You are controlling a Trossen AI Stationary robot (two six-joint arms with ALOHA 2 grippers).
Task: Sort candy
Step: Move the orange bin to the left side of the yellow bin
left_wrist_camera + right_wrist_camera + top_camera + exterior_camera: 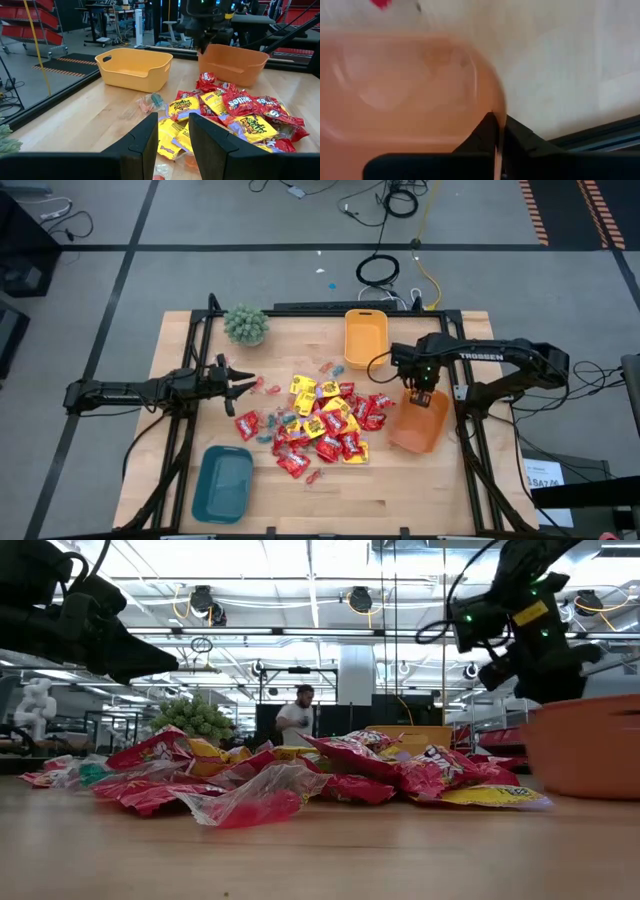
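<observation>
Right end effector [421, 396] pinches the orange bin's [418, 430] rim, at 3 o'clock from the candy [318, 424]. Left end effector [240, 383], fingers spread, hovers at 9 o'clock over the surface [410, 490].

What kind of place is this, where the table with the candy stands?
Probably a robotics lab or workshop, not a home. The wooden table stands on a bare grey floor with loose cables. Behind the candy the low view shows metal frames, ceiling lights and a person among other work stations.
</observation>
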